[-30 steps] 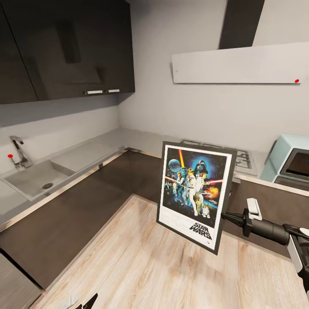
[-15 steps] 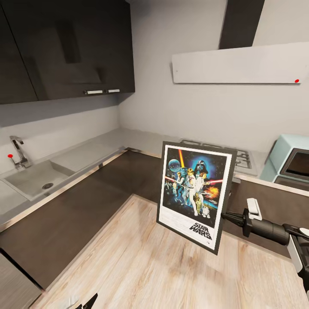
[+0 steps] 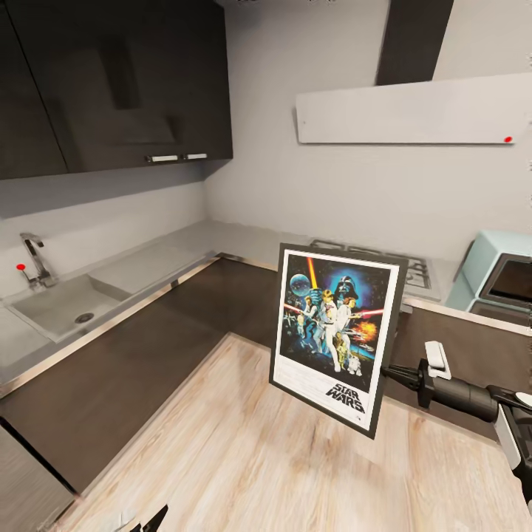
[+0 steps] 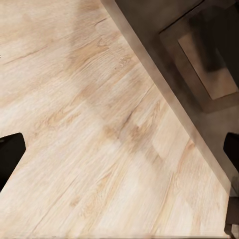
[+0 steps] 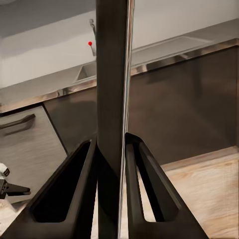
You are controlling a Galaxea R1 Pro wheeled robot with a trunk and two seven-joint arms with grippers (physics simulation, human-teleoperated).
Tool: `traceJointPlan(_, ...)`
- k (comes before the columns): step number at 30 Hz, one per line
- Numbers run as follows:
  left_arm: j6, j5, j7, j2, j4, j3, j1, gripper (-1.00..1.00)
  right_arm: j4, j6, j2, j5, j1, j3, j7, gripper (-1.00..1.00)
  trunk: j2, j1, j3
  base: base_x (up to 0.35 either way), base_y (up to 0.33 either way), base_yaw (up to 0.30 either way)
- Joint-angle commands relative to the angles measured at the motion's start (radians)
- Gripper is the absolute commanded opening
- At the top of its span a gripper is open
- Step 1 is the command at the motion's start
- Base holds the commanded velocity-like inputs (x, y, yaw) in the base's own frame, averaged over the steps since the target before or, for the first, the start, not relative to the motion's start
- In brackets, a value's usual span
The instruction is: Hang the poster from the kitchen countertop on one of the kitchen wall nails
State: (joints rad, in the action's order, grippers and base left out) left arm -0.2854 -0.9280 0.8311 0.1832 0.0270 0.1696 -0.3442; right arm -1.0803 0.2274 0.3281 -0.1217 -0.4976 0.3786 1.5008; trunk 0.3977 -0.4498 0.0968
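Head view is showing you the poster point(image 3: 336, 336) standing upright in the air over the wooden floor point(image 3: 244, 458), in front of the dark lower cabinets point(image 3: 111, 384). Your right gripper point(image 3: 389, 372) is reaching in from the right side and is pinching the poster's right edge low down, its jaws clenched on the black frame. Along the right wrist view you are looking at that frame edge-on: the poster point(image 5: 113, 99) is rising as a thin dark slab between the two black fingers point(image 5: 74, 189), which are pressing against both of its faces.

Behind the poster, the pale table point(image 3: 244, 244) is running in an L round the corner, with the hob point(image 3: 414, 270) set into it just past the poster's top edge. The sink point(image 3: 63, 307) and its tap point(image 3: 33, 258) are sitting well to the left. A pale blue oven point(image 3: 499, 277) is standing on the table at the far right. Dark upper cabinets point(image 3: 111, 81) are hanging at the upper left, and a white hood point(image 3: 414, 111) is jutting from the wall above the hob.

Your left gripper point(image 3: 151, 521) is hanging low near the floor, just peeking in at the bottom edge. In the left wrist view its dark fingertips point(image 4: 10, 154) are sitting far apart over the floor, so its jaws are released and holding nothing.
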Motion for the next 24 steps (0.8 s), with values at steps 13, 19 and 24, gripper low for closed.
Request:
traceJointPlan(13, -0.006, -0.006, 0.002, 0.0, -0.001, 0.008, -0.001, 1.0, -0.011, 0.013, 0.0, -0.003, -0.001, 0.0, 0.006, -1.0, 0.002, 0.0, 0.002, -0.193, 0.0, 0.196)
traceJointPlan(19, -0.006, -0.006, 0.002, 0.001, -0.002, 0.008, -0.001, 1.0, -0.015, 0.013, 0.0, -0.002, -0.001, 0.0, 0.006, -1.0, 0.002, 0.0, 0.002, -0.209, -0.065, 0.286)
traceJointPlan(24, -0.006, -0.006, 0.002, 0.001, -0.002, 0.008, -0.001, 1.0, -0.016, 0.013, 0.0, -0.002, -0.001, -0.001, 0.004, -1.0, 0.002, 0.0, 0.002, -0.306, -0.108, 0.288)
